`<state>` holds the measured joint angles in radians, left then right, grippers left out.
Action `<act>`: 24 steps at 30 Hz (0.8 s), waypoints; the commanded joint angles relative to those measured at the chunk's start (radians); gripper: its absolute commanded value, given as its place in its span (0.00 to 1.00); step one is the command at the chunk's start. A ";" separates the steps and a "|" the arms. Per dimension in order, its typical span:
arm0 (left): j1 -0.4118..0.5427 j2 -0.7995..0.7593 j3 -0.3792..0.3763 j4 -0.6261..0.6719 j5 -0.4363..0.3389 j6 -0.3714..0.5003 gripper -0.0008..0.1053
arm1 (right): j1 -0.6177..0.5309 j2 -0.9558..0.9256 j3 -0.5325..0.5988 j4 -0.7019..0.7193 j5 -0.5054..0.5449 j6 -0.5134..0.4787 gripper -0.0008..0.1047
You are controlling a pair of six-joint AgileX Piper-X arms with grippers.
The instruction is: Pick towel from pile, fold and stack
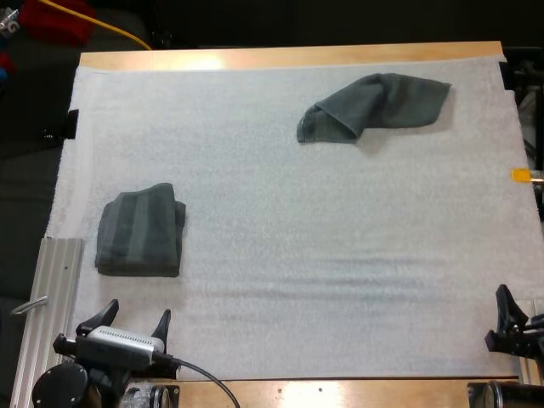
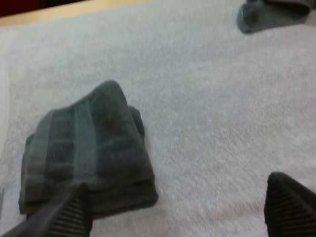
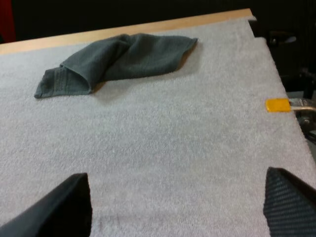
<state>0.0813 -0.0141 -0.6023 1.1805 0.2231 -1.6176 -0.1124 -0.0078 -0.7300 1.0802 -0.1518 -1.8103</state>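
Left end effector, right end effector released. Crumpled towel long axis left-right, far; folded stack left.

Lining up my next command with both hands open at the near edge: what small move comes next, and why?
Probably reach the right hand forward toward the crumpled towel: it lies unfolded at the mat's far side, nearer that arm, and that hand stands open, empty.
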 commanded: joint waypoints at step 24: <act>-0.006 -0.135 0.076 -0.141 0.005 0.003 0.66 | 0.003 -0.045 0.206 -0.053 -0.001 0.005 0.67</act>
<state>0.0813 -0.0122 -0.5260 1.0456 0.2231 -1.6176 -0.1124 -0.0060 -0.5191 1.0355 -0.1518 -1.8020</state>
